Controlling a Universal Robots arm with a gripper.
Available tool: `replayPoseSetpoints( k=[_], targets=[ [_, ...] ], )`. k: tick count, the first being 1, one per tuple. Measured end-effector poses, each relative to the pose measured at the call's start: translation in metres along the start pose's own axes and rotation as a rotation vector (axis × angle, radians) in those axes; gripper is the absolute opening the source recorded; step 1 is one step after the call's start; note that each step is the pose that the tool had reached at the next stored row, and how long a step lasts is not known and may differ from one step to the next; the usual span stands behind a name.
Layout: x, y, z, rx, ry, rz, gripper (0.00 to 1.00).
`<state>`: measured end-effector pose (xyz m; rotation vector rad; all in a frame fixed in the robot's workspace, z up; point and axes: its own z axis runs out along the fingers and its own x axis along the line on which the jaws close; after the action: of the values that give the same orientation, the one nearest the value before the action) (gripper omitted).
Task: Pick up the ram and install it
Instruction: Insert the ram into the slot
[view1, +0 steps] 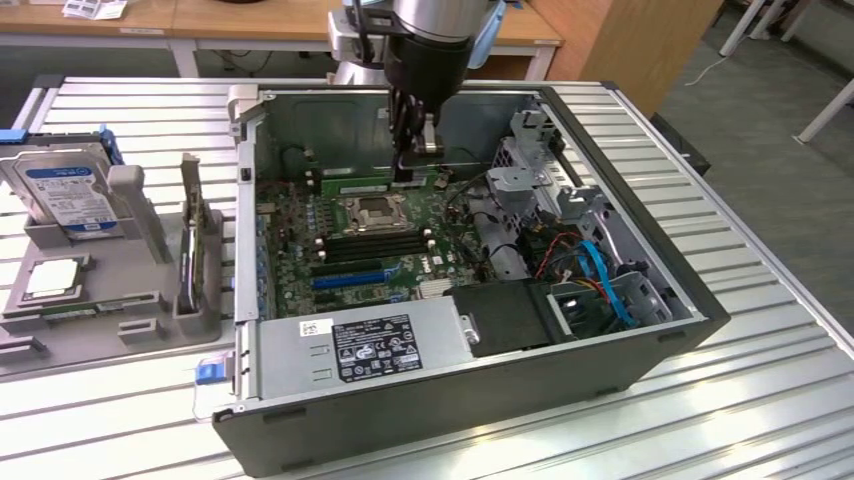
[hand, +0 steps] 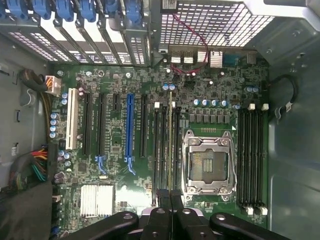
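Gripper (view1: 414, 172), its jaws pressed together, pinches the ram (hand: 170, 145) inside the open computer case (view1: 441, 430). The green stick stands on edge, parallel to the black slots (hand: 161, 150) beside the CPU socket (hand: 209, 162); whether it is seated cannot be told. Metal drive cage (view1: 527, 165) stands near, on the exterior view's right; room lies open above.

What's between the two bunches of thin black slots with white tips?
A square silver processor socket with a metal frame; the wrist view shows it plainly.
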<state>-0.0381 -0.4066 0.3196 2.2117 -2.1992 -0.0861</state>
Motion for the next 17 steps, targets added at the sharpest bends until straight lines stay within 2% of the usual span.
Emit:
replayPoseSetpoints(
  k=[17],
  targets=[
    [0.001, -0.0011, 0.0206, 0.0000, 0.0001, 0.000, 0.11]
  ],
)
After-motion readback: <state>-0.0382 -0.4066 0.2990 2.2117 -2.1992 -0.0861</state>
